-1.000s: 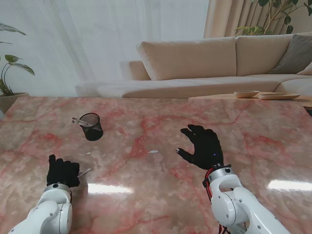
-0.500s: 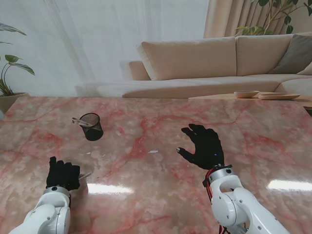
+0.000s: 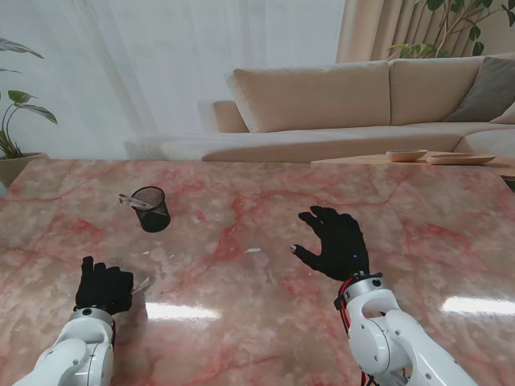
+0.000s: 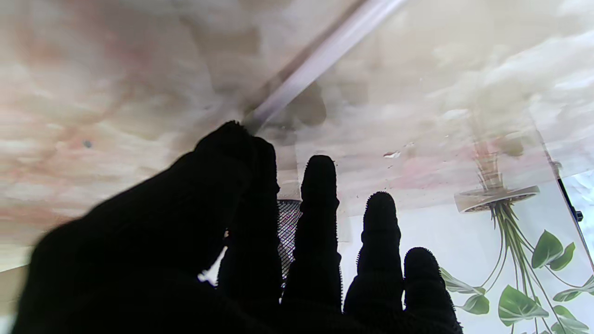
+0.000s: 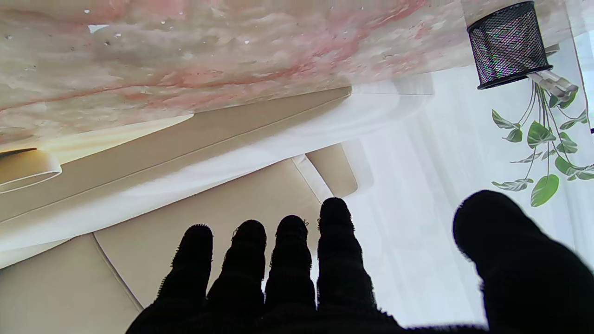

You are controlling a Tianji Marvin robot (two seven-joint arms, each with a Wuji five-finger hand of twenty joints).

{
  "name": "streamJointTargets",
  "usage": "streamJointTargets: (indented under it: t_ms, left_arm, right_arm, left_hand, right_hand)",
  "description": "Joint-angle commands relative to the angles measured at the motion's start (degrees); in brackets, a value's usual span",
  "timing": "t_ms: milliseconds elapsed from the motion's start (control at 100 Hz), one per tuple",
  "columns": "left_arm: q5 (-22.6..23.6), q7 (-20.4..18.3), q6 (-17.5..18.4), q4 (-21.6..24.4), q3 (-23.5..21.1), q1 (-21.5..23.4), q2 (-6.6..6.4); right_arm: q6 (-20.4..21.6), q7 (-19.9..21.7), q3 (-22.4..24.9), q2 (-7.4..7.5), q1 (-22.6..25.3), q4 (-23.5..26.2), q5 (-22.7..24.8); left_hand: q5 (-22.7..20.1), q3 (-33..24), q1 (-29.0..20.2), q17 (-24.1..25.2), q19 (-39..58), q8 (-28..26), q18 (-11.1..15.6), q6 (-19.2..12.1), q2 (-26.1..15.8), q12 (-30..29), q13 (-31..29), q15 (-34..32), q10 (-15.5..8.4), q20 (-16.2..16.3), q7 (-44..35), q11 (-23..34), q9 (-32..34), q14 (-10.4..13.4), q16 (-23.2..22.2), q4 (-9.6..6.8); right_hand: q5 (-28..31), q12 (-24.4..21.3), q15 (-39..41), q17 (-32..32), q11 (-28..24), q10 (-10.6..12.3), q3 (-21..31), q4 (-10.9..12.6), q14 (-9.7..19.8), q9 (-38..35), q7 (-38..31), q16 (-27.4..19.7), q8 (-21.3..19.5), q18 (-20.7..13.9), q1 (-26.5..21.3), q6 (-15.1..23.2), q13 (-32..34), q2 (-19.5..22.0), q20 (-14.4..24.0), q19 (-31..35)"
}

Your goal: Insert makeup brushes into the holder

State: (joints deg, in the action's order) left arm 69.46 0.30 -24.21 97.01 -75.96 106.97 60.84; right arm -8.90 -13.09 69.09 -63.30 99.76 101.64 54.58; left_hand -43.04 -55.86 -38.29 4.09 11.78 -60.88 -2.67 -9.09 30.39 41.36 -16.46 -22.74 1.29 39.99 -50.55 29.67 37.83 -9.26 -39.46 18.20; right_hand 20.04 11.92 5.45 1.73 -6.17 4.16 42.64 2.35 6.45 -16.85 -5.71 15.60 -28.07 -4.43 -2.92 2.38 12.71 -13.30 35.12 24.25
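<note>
The black mesh holder (image 3: pixel 151 210) stands at the far left of the marble table (image 3: pixel 241 322), with brushes leaning out of it. The right wrist view also shows the holder (image 5: pixel 508 44) and those brushes (image 5: pixel 554 84). My left hand (image 3: pixel 103 285) rests near the front left. Its thumb and index finger (image 4: pixel 232 153) are pinched on the end of a pale makeup brush (image 4: pixel 320 55). That brush's free end (image 3: pixel 143 282) pokes out on the hand's right. My right hand (image 3: pixel 334 241) hovers open right of centre, fingers spread, holding nothing.
A small white scrap (image 3: pixel 253 250) lies on the table between the hands. A beige sofa (image 3: pixel 338 104) and a low table with dishes (image 3: pixel 438 156) are beyond the far edge. A potted plant (image 3: pixel 12 121) stands at the far left.
My left hand has drawn back slightly toward me with the brush end at its fingertips. The right hand has hardly moved.
</note>
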Motion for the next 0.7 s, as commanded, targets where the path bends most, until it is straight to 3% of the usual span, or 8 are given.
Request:
streamJointTargets:
  t_ms: [0, 690]
  left_arm:
    - [-0.3, 0.6, 0.4, 1.2, -0.1, 0.4, 0.26]
    - [-2.1, 3.3, 1.6, 5.9, -2.8, 2.3, 1.01]
  right_arm:
    - [-0.3, 0.9, -0.1, -0.06, 0.3, 0.0, -0.3]
    - [-0.4, 1.3, -0.2, -0.05, 0.1, -0.1, -0.5]
  left_hand:
    - [-3.0, 0.2, -0.7, 0.1, -1.9, -2.0, 1.0, -4.4, -2.3, 0.7, 0.8, 1.6, 0.3, -0.6, -3.7, 1.1, 0.9, 0.9, -0.1, 0.54]
    - [-2.6, 1.0, -1.0, 0.2, -1.6, -3.5, 0.9, -5.4, -2.9, -0.1, -1.4, 1.4, 0.5, -0.7, -3.1, -0.5, 3.8, 0.6, -0.4, 0.46]
  right_hand:
    - [-0.4, 1.0, 0.1, 1.2, -0.2, 0.0, 0.5, 0.5, 0.7, 0.2, -0.4, 1.4, -0.4, 0.3, 0.6, 0.6, 0.2, 0.1, 0.7, 0.1]
    - [-0.3, 1.0, 0.2, 1.3, -0.3, 0.0, 0.3, 0.4, 0.8, 0.1, -0.5, 1.5, -0.4, 0.4, 0.7, 0.6, 0.3, 0.3, 0.7, 0.1]
